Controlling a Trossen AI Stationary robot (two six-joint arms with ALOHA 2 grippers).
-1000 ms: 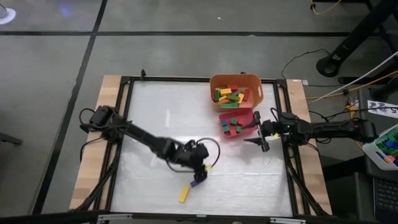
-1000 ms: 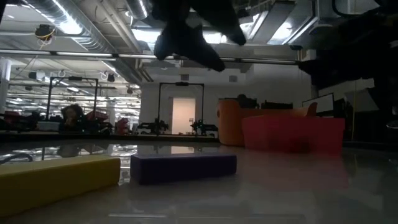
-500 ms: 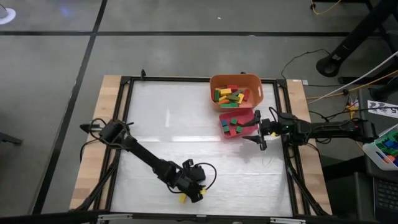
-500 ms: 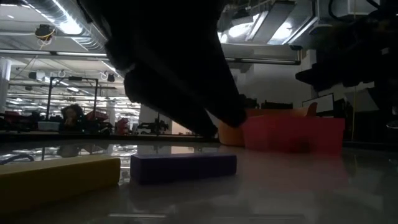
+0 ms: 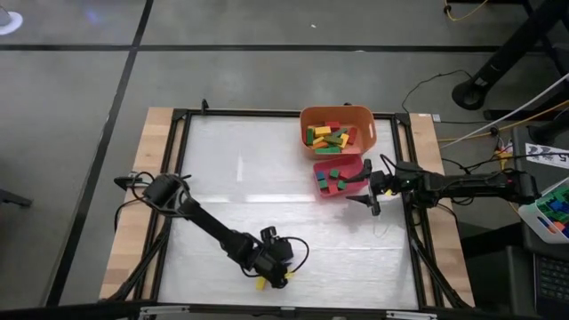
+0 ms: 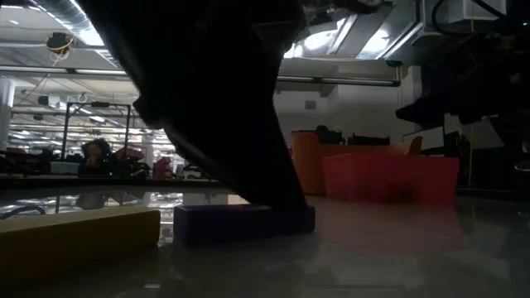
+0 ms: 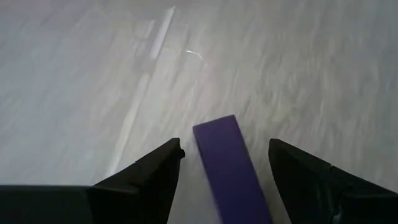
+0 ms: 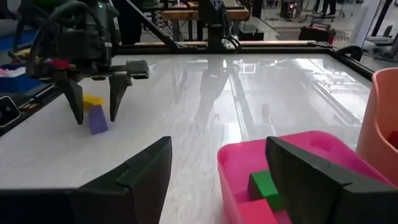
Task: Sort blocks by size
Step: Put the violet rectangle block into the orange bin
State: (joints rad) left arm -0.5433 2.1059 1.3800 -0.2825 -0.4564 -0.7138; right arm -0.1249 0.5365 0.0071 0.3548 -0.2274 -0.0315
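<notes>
Purple bar (image 7: 229,167): flat on the bench, near edge, left of centre; between the two fingers of the left pincer, with a gap on each side in the left wrist view; not lifted.
Yellow bar (image 6: 79,236): flat on the bench just beside the purple bar, apart from it; in the high view only a bit of yellow visible under the left pincer.
Sorted long blocks (image 5: 329,137): heap of green, yellow and red bars inside the orange bin (image 5: 363,116), far right of the bench.
Sorted small blocks (image 5: 334,180): green and red cubes in the pink-red tray (image 5: 321,167), touching the near side of the bin.
Left pincer (image 5: 276,269): down low over the purple bar at the near edge; fingers apart, straddling the bar, pointing downward in the right wrist view; not clamped on it.
Left arm: stretched from the left side of the bench diagonally toward the near edge.
Right pincer (image 5: 374,189): hanging just right of the tray, above the bench; fingers apart, nothing between them.
Right arm: reaching in from the right edge, well apart from the left pincer.
Bench (image 5: 231,178): pale glossy top inside a black frame.
</notes>
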